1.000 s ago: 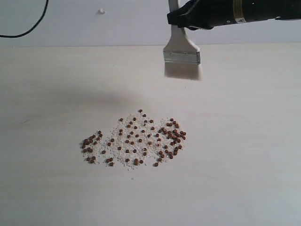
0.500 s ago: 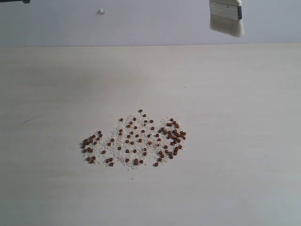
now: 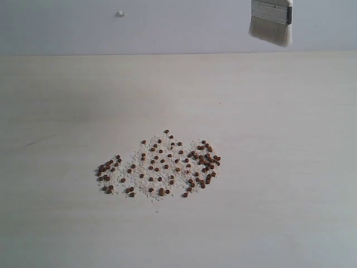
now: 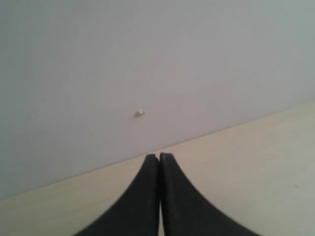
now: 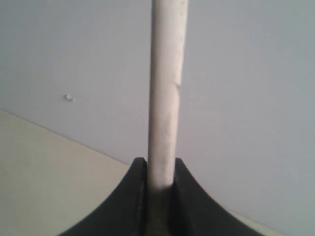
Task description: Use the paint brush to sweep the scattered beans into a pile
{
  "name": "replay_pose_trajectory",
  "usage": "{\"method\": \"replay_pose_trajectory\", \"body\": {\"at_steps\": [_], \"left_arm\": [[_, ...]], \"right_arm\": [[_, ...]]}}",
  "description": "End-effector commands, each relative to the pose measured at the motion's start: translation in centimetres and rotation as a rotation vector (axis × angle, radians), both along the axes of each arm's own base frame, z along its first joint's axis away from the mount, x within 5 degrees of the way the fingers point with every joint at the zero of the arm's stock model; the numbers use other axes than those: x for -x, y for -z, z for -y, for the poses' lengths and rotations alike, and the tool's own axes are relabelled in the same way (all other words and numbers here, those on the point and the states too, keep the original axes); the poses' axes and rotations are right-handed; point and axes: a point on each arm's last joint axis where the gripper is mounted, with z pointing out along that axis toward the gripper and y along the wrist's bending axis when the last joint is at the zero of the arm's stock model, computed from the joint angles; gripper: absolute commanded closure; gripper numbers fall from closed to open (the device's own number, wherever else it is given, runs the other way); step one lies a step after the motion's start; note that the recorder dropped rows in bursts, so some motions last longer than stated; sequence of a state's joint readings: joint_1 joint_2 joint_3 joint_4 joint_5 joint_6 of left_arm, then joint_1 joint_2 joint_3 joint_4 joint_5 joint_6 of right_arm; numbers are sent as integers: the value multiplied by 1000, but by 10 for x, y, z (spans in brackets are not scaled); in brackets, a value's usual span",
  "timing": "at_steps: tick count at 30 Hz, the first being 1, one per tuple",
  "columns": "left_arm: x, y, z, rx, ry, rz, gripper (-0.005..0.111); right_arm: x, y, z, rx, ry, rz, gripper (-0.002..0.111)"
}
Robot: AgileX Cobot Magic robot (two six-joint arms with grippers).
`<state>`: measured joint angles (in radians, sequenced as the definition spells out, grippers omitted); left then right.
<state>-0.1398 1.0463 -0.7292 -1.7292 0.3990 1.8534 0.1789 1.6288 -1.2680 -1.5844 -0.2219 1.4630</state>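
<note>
From outside, the beans (image 3: 159,167) lie loosely spread mid-desk (image 3: 290,167), the paint brush (image 3: 271,22) high and well apart; the left end effector (image 4: 159,160) is pinched together, empty; the right end effector (image 5: 160,169) clamps the handle (image 5: 167,73), apparently between strokes, the next needing the brush lowered beside the stragglers

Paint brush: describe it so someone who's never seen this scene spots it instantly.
Above the far edge of the pale table, against the grey wall, look to the exterior view's upper right. The paint brush hangs there in the air, far from the beans: a silver band over off-white bristles pointing down, the only wide flat thing.
</note>
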Motion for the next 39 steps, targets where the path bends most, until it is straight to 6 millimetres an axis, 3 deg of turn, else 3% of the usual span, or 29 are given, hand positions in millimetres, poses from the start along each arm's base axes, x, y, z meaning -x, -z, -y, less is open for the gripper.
{"method": "replay_pose_trajectory", "body": {"at_steps": [1,9,17,33,39], "left_arm": [[50,0,-11,26,-49,77,107],[134,21,-34,140,-173,237,107],[186,43,-52,281,-274,422,107],[185,45,-47,398,-207,358,107],[185,45,-47,390,-208,361,107]], "right_arm": [[11,3,-4,-66,-56,-44,108],[17,18,-5,-69,-79,-136,108],[20,18,-10,-122,-125,-171,108],[22,18,-13,-97,-172,-162,108],[12,21,0,-68,-14,-132,108]]}}
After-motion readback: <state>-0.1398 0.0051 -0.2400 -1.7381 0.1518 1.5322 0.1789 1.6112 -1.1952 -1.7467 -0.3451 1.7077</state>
